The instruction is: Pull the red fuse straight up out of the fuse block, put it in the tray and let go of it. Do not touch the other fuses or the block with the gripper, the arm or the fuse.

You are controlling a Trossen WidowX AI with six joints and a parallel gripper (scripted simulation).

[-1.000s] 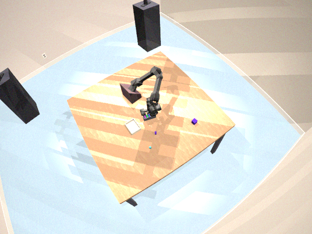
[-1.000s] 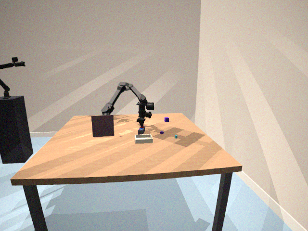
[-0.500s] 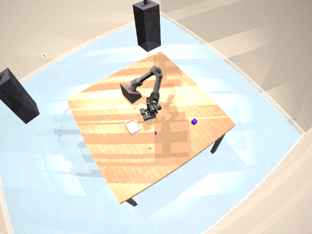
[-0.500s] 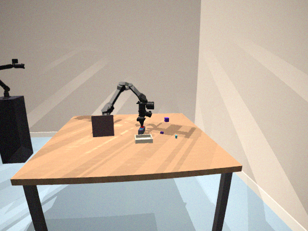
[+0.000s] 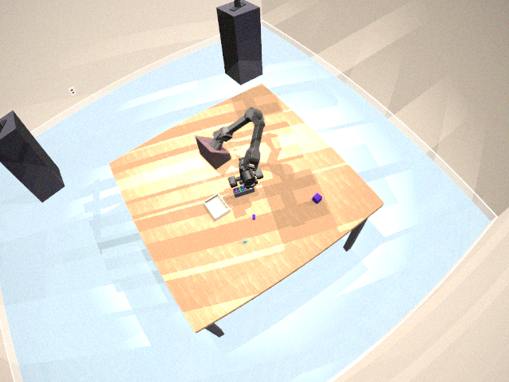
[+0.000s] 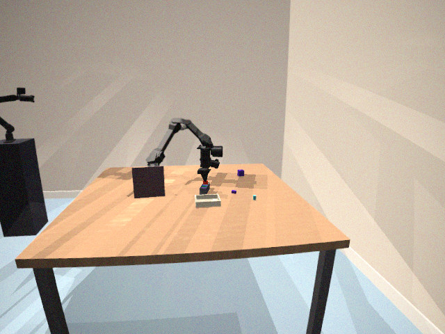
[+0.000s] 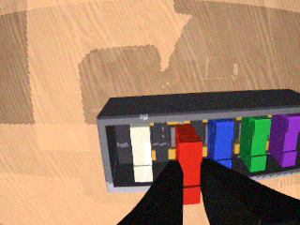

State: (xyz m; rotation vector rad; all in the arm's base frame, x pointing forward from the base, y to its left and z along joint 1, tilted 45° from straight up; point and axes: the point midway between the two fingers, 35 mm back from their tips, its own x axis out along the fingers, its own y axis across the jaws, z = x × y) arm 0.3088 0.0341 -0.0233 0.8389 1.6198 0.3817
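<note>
My gripper (image 7: pixel 189 169) (image 6: pixel 205 180) (image 5: pixel 243 185) is shut on the red fuse (image 7: pixel 189 161) (image 6: pixel 205 182) and points straight down over the dark fuse block (image 7: pixel 126 109) (image 5: pixel 243 192) (image 6: pixel 204 189). The red fuse is raised a little out of its slot. In the block stand a white fuse (image 7: pixel 142 153), a blue fuse (image 7: pixel 220 142), a green fuse (image 7: pixel 254 142) and a purple fuse (image 7: pixel 285 141). The white tray (image 5: pixel 216 205) (image 6: pixel 207 200) lies on the table just beside the block.
A dark box (image 5: pixel 211 151) (image 6: pixel 147 181) holds the arm's base. A purple cube (image 5: pixel 316 198) (image 6: pixel 240 172), a small purple piece (image 5: pixel 254 216) (image 6: pixel 233 191) and a small cyan piece (image 5: pixel 245 240) (image 6: pixel 254 197) lie on the table (image 5: pixel 230 267). Dark pillars (image 5: pixel 240 40) (image 5: pixel 25 157) stand off the table.
</note>
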